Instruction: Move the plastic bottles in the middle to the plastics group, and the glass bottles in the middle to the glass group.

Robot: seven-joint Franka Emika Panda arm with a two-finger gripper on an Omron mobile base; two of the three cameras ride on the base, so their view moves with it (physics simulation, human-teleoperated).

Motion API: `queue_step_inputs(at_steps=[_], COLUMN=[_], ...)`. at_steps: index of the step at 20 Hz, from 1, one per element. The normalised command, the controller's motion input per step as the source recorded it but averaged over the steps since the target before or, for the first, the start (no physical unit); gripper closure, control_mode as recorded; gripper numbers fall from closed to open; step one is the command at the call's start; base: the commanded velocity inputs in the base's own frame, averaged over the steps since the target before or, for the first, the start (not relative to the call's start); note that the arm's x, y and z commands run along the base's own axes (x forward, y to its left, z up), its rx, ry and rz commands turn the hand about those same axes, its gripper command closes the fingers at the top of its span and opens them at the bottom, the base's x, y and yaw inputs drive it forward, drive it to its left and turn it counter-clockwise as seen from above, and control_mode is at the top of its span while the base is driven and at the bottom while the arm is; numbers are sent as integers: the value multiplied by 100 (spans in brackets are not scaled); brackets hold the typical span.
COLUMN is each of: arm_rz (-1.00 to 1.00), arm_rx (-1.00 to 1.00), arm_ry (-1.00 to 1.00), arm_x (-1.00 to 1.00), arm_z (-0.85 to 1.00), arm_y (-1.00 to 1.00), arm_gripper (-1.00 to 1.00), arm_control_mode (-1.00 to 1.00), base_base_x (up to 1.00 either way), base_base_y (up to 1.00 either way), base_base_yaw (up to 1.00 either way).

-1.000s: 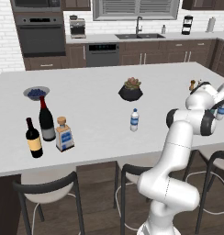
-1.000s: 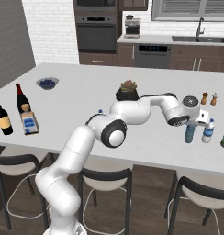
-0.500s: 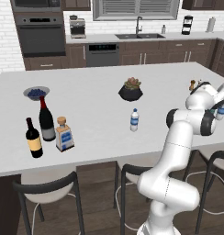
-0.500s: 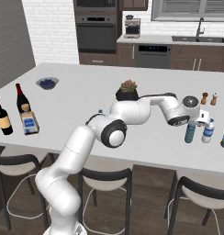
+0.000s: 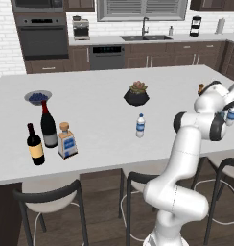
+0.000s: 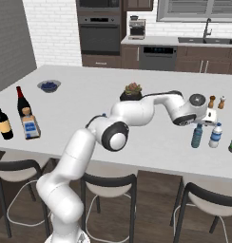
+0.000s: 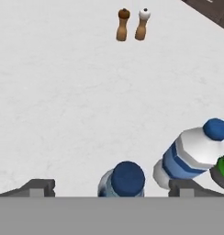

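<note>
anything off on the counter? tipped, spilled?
Nothing tipped or spilled. One water bottle stands alone mid-counter, apart from the teal bottle and clear bottle at the open gripper.

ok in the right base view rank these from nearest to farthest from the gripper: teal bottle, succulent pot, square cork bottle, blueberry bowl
1. teal bottle, right below the gripper, which stands open.
2. succulent pot, behind the arm, mid-counter.
3. square cork bottle, far left near the front edge, by the wine bottles.
4. blueberry bowl, far left near the back; close to call with the cork bottle.
</note>
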Motion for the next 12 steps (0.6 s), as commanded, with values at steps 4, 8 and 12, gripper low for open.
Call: queue_step_inputs(at_steps=[4, 8, 12], arm_rz=[0, 0, 4], arm_rx=[0, -3, -4], arm_ry=[-4, -2, 0], arm_x=[-28, -56, -38], arm_z=[52, 52, 33], arm_y=[15, 36, 58], arm_gripper=[-100, -100, -100], arm_control_mode=[-100, -100, -100], base_base_x=[0, 0, 0], base_base_y=[0, 0, 0], base_base_yaw=[0, 0, 0])
